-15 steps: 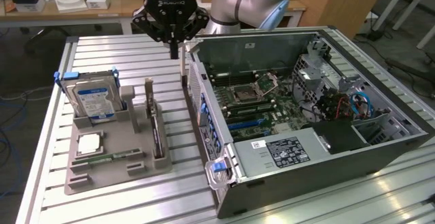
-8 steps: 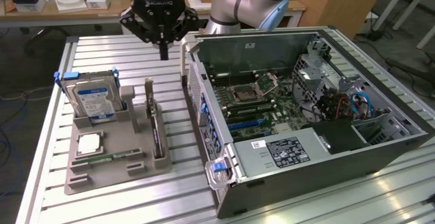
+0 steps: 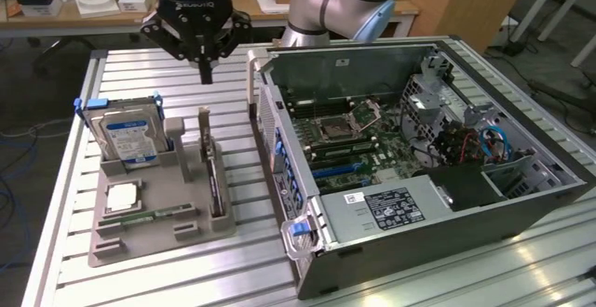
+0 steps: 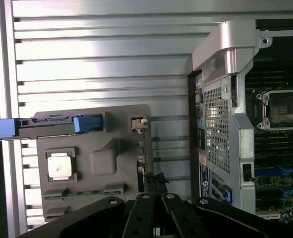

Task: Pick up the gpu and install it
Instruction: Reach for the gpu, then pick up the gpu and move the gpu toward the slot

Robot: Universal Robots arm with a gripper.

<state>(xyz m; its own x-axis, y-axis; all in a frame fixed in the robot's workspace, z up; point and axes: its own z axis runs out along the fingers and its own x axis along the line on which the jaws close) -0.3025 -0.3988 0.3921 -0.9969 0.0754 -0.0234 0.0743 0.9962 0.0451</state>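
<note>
Claw [image 3: 206, 77] jaws are pressed together on nothing, hanging above the slatted table [image 3: 130, 77] behind the grey holder [image 3: 149, 248], where the gpu [image 3: 215, 181] stands on edge in its slot, close beside the open computer case [image 3: 428, 248]. Risk: a descent with the jaws closed would likely strike the card's thin top edge and tip or jam it instead of straddling it. From the exterior view the height gap between claw and card is readable; the wrist view gives the card edge-on, nearly in line with the fingertips.

One gpu [image 3: 217, 185], one hard drive [image 3: 130, 136], one processor [image 3: 121, 197], one memory stick [image 3: 149, 215] — one computer case [image 3: 447, 237].
</note>
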